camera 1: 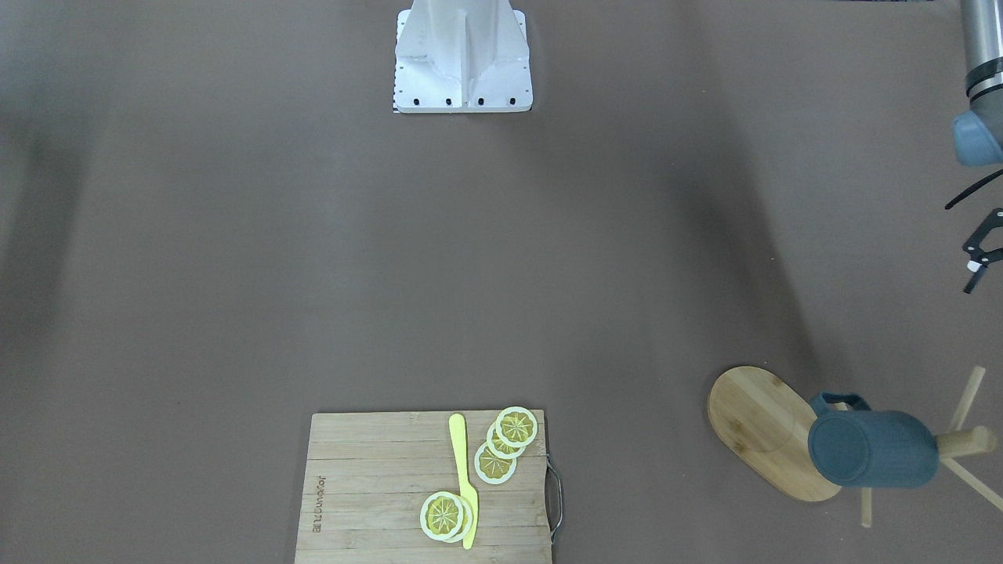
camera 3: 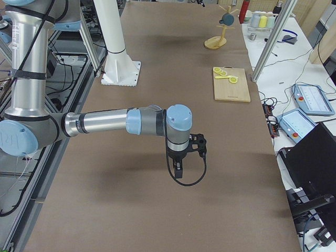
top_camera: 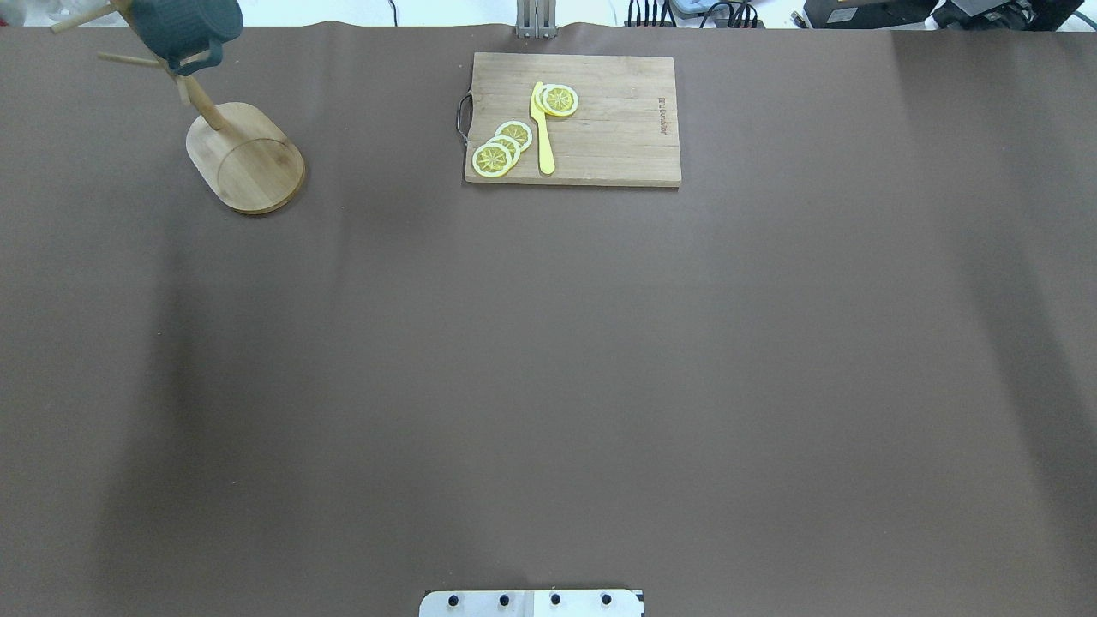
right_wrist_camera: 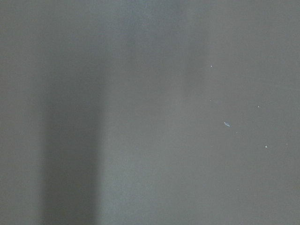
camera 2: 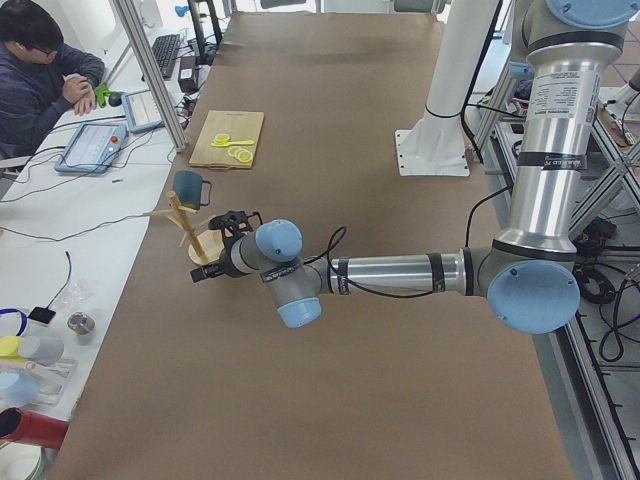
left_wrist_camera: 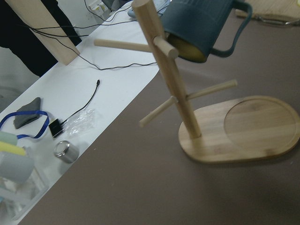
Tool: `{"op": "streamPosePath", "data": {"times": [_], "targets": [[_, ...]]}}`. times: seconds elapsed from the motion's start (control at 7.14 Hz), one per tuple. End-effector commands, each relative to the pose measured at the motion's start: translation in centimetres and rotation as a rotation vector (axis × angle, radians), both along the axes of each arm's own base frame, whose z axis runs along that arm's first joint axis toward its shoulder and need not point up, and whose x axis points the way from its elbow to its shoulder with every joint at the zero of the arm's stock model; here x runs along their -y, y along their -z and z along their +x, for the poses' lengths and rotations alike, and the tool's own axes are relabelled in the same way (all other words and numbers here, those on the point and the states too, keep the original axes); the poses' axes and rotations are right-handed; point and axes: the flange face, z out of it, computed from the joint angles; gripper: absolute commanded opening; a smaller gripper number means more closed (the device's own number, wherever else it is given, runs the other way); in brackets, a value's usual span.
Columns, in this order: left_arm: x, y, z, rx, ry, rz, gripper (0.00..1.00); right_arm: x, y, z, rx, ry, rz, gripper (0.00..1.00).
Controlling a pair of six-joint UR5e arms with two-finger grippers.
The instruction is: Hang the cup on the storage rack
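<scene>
The dark blue-grey cup [camera 1: 874, 450] hangs with its mouth over an upper peg of the bamboo storage rack [camera 1: 760, 427], mouth tilted toward the post. In the left wrist view the cup [left_wrist_camera: 201, 23] shows its yellow inside beside the rack's post [left_wrist_camera: 178, 89]. Cup [top_camera: 184, 26] and rack [top_camera: 248, 158] stand at the far left corner in the overhead view. My left gripper [camera 1: 979, 258] is only partly in frame, apart from the rack, empty, its fingers spread. My right gripper [camera 3: 178, 168] hangs over bare table far from the rack; I cannot tell if it is open.
A bamboo cutting board [camera 1: 423, 489] with lemon slices [camera 1: 515, 427] and a yellow knife [camera 1: 464, 478] lies at the table's far edge. The robot's white base [camera 1: 462, 55] is at the near side. A white bench with cables and small items [left_wrist_camera: 65, 150] adjoins the rack's end.
</scene>
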Motion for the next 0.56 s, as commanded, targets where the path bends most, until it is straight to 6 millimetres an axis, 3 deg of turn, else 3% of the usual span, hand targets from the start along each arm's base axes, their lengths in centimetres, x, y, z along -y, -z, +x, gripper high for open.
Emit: {"op": "streamPosePath", "data": {"times": [0.0,0.42], "targets": [[1.4,-1.7,-2.3,0.195,-0.007,-0.069,0.99,0.0,0.1,0.0,-0.001,-0.001,0.002,1.00],[6.0,0.0,-1.7,0.252,-0.061,-0.387,0.99,0.0,0.0,0.0,-0.001,0.000,0.001,1.00]]}}
